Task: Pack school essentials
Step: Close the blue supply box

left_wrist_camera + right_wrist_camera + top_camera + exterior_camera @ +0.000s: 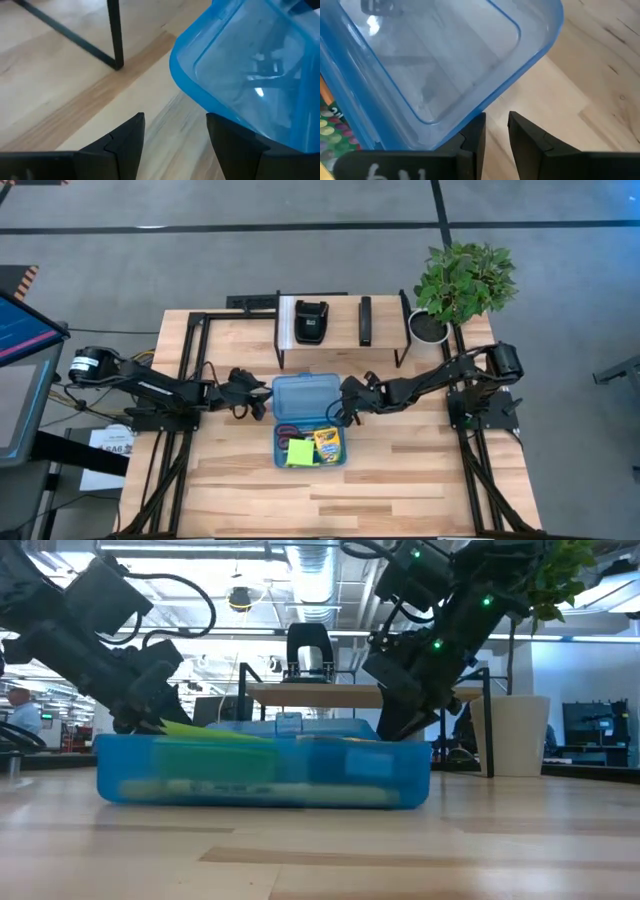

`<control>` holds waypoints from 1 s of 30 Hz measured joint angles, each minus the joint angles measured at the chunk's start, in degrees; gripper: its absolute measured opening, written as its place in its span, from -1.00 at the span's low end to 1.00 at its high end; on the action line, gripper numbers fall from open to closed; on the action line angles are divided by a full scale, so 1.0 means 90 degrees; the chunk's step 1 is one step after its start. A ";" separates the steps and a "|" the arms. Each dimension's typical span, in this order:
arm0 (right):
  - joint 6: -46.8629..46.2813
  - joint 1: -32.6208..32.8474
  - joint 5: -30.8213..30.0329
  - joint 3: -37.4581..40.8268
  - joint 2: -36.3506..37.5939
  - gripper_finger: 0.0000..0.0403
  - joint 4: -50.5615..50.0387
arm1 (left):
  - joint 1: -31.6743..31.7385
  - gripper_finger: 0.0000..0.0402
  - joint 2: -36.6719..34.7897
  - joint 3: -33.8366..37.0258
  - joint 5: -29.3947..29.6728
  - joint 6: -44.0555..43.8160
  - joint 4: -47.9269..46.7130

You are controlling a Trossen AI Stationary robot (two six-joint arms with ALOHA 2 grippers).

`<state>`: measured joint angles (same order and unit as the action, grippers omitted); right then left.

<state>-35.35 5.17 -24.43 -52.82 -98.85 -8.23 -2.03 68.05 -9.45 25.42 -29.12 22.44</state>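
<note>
A translucent blue plastic case [309,442] lies open at the table's middle, its lid [303,393] swung toward the far side. In its tray I see a green sticky-note pad [299,451], a crayon box [328,444] and red-handled scissors [288,430]. My left gripper [262,402] is at the lid's left corner, open, with only bare table between its fingers [175,120]. My right gripper [338,408] is at the lid's right corner; a narrow gap [496,117] shows between its fingers, with nothing in it. My left gripper has the lid's rounded corner [235,117] right over one fingertip [225,135]; whether they touch I cannot tell. My right gripper has the lid's rim [470,112] lying over the tip of one finger [476,131]; whether they touch I cannot tell.
A black metal rack [345,330] with black devices [311,321] stands at the far edge behind the case; one of its legs [116,35] is near my left gripper. A potted plant [455,285] sits at the far right. Bare wood lies toward the near edge.
</note>
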 joint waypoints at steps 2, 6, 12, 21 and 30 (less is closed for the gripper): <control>0.0000 0.0010 -0.0012 0.0000 0.0000 -0.46 -0.0017 | -0.0064 0.03 -0.0084 0.0000 0.0049 0.0099 -0.0002; -0.0025 0.0089 -0.0032 0.0000 -0.0001 -0.46 -0.0069 | -0.0225 0.03 -0.0222 0.0000 0.0115 0.0260 -0.0001; -0.0022 0.0309 -0.0151 -0.0062 0.0060 -0.46 -0.0250 | -0.0468 0.03 -0.0461 0.0000 0.0124 0.0430 0.0019; -0.0022 0.0707 -0.0502 -0.0129 0.0361 -0.46 -0.0613 | -0.0984 0.04 -0.0967 -0.0010 0.0314 0.0797 0.0066; -0.0015 0.1095 -0.0867 -0.0129 0.0731 -0.46 -0.0763 | -0.1482 0.04 -0.1357 -0.0022 0.0284 0.1254 0.0155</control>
<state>-35.48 15.02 -32.22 -53.98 -92.27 -15.09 -15.37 55.83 -9.65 27.97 -17.84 23.83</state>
